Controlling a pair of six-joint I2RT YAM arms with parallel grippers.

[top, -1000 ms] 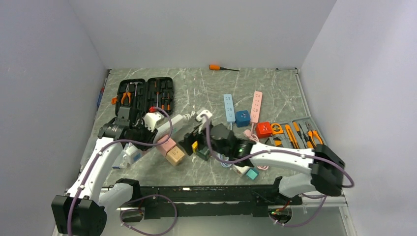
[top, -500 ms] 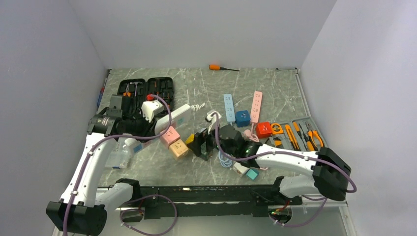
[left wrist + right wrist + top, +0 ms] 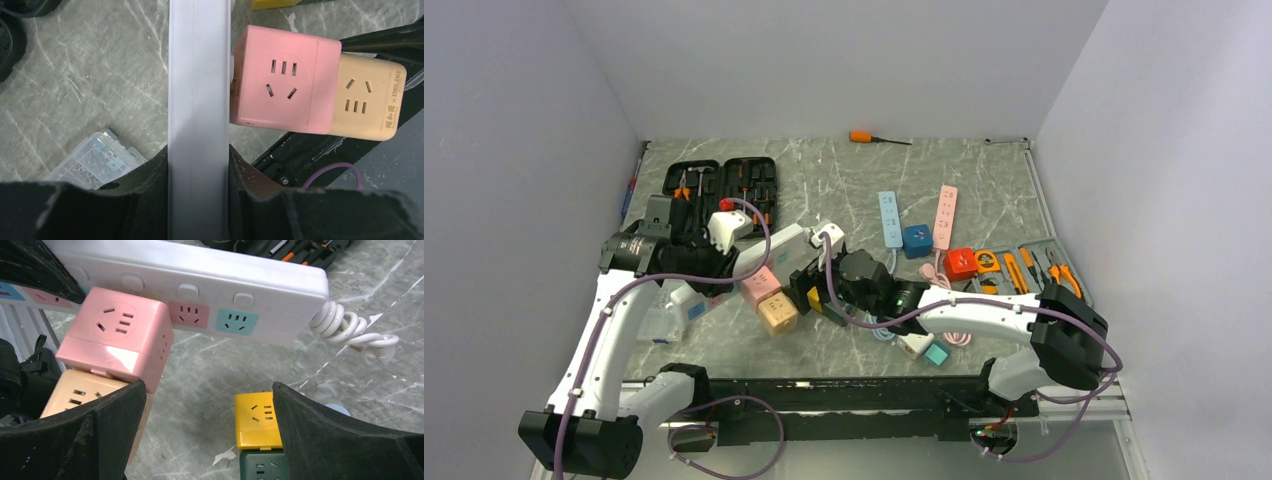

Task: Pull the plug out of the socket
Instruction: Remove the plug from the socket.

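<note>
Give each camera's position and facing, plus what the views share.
Top external: above and behind the bases, looking down on the table; both arms show.
Left wrist: on the left hand, looking down along the white power strip its fingers clamp.
Right wrist: on the right hand, looking between its open fingers at the strip's sockets.
Shared: both wrist views show the strip and the pink cube attached to it.

Locate the power strip (image 3: 769,250) left of centre above the table (image 3: 844,170), clamped across its width in the left pincer (image 3: 199,156). Find two adapters on its near side: the first cube adapter (image 3: 761,284) against the strip, the second cube adapter (image 3: 778,314) against the first. Note the right pincer (image 3: 205,390) just right of both. Behind the strip, see the tool case (image 3: 724,185); at far right, the tool tray (image 3: 1024,272).
</note>
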